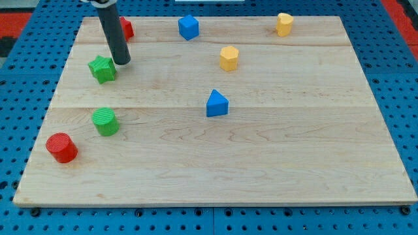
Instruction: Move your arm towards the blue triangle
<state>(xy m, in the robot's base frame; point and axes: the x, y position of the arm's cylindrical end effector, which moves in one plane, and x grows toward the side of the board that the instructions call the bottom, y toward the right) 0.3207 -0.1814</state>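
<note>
The blue triangle (217, 104) lies near the middle of the wooden board (261, 163). My tip (122, 62) rests on the board at the upper left, just right of the green star (102, 68). The tip is well to the left of the blue triangle and a little above it. The dark rod comes down from the view's top left and partly hides a red block (127, 28) behind it.
A blue cube (188, 27) sits at the top centre. A yellow block (284, 24) is at the top right, another yellow block (229, 57) above the triangle. A green cylinder (105, 121) and a red cylinder (62, 147) lie at the lower left.
</note>
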